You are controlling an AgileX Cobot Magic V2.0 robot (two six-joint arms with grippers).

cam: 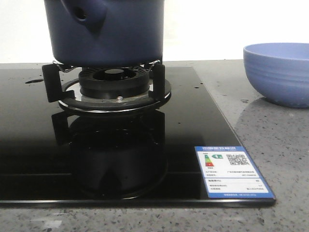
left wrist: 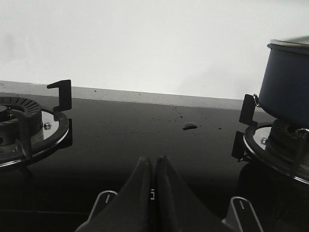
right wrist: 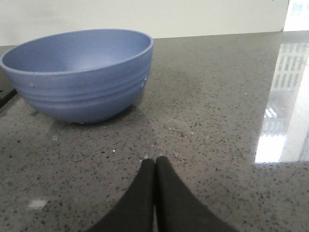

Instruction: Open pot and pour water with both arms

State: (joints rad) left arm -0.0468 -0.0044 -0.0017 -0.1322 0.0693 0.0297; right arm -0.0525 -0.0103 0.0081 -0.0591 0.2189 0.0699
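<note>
The dark navy pot (cam: 106,29) stands on the black burner stand (cam: 113,84) of the hob, its hollow stub (cam: 84,14) on the near side; its top is cut off by the front view. In the left wrist view the pot (left wrist: 287,82) rises at the right edge, with a pale rim showing at its top. My left gripper (left wrist: 153,159) is shut and empty, low over the black glass, well apart from the pot. My right gripper (right wrist: 155,160) is shut and empty over the grey counter, near the periwinkle bowl. Neither gripper shows in the front view.
A light periwinkle-blue bowl (cam: 280,72) (right wrist: 79,72) sits on the speckled grey counter (right wrist: 212,106) right of the hob. The black glass hob (cam: 193,125) carries a blue energy label (cam: 229,171) at its front right corner. A second burner (left wrist: 24,125) and a water droplet (left wrist: 189,126) lie on the hob.
</note>
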